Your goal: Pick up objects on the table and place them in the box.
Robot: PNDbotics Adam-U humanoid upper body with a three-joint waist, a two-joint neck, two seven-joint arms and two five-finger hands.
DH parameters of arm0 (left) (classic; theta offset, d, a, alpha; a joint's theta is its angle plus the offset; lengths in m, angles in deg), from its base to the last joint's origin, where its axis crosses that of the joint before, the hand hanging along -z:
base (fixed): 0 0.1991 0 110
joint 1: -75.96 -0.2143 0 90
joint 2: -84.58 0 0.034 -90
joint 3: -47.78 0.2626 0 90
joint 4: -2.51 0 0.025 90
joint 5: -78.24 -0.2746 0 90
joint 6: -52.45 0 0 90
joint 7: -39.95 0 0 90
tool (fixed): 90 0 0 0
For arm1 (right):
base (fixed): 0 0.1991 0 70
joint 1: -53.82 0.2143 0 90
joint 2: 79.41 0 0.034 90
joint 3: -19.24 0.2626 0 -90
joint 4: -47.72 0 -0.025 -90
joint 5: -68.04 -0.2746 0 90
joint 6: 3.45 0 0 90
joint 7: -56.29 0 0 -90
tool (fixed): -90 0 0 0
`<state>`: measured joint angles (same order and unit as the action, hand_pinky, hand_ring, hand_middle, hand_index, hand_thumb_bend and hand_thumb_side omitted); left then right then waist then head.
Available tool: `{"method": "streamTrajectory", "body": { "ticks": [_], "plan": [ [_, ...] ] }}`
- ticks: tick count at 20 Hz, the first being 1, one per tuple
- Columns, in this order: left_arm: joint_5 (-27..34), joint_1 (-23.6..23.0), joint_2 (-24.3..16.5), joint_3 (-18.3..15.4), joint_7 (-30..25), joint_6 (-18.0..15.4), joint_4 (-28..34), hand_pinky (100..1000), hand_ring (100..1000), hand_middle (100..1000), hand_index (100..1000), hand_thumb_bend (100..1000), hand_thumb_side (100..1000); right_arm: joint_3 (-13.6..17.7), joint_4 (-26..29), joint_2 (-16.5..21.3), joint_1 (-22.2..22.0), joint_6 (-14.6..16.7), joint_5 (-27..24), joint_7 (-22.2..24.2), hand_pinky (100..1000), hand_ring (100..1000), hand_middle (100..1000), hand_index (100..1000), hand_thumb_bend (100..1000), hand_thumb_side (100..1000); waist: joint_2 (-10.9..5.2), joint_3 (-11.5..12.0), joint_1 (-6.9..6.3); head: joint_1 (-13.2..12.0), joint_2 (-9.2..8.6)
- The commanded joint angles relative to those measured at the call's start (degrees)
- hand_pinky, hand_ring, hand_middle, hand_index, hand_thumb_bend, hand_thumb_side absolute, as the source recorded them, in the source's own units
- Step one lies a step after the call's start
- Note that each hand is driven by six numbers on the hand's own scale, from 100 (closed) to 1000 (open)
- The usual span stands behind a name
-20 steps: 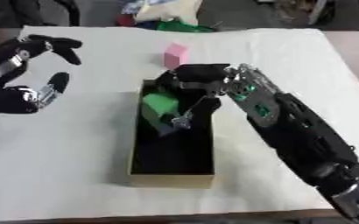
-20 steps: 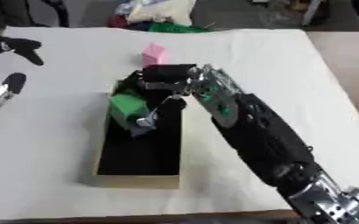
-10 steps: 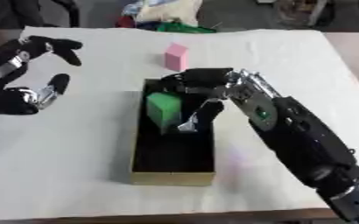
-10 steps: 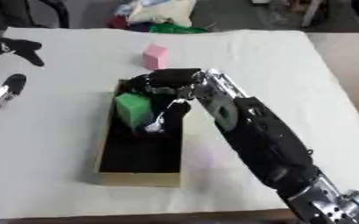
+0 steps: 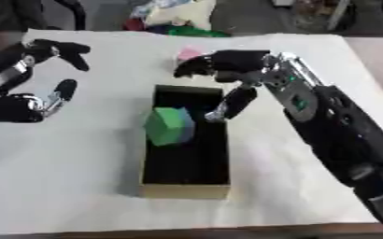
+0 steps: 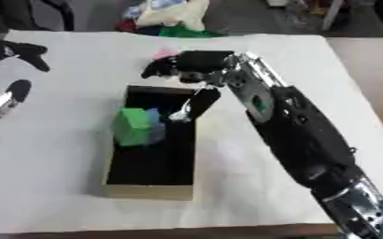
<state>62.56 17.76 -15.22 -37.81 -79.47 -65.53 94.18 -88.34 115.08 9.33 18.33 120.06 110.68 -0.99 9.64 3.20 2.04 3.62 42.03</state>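
Observation:
A green block (image 5: 169, 126) lies inside the long black-lined cardboard box (image 5: 185, 189) in the middle of the white table, against the box's left wall. My right hand (image 5: 227, 67) hovers over the box's far end, open, fingers spread toward the left and thumb pointing down; it holds nothing. A pink block (image 5: 188, 52) sits on the table just beyond the box, partly hidden behind the right hand's fingers. My left hand (image 5: 33, 93) stays open at the left edge, away from the box.
A heap of coloured cloth and bags (image 5: 178, 16) lies past the table's far edge. White tabletop (image 5: 80, 168) stretches on both sides of the box.
The right hand has let go of the green block, which now lies in the box. The hand has opened and risen toward the box's far end. The left hand has not moved.

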Motion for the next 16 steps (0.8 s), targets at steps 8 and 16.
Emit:
{"method": "streamTrajectory", "body": {
  "ticks": [8, 16],
  "plan": [
    [0.9, 1.77, -0.83, -0.03, -0.49, -0.17, 1.08, 856, 710, 652, 931, 100, 684, 8.73, -7.65, -2.43, 4.5, -5.16, 5.09, -3.41, 851, 858, 904, 991, 325, 646, -0.73, 1.93, -0.01, 0.9, -1.38],
    [2.34, 3.53, 0.15, 0.33, -0.83, -0.13, 2.68, 856, 706, 651, 930, 100, 673, 17.23, -16.69, -7.11, 6.57, -11.98, 18.92, -10.57, 849, 867, 921, 1000, 429, 648, 0.51, 6.27, 0.04, 3.8, -2.95]
  ]
}}
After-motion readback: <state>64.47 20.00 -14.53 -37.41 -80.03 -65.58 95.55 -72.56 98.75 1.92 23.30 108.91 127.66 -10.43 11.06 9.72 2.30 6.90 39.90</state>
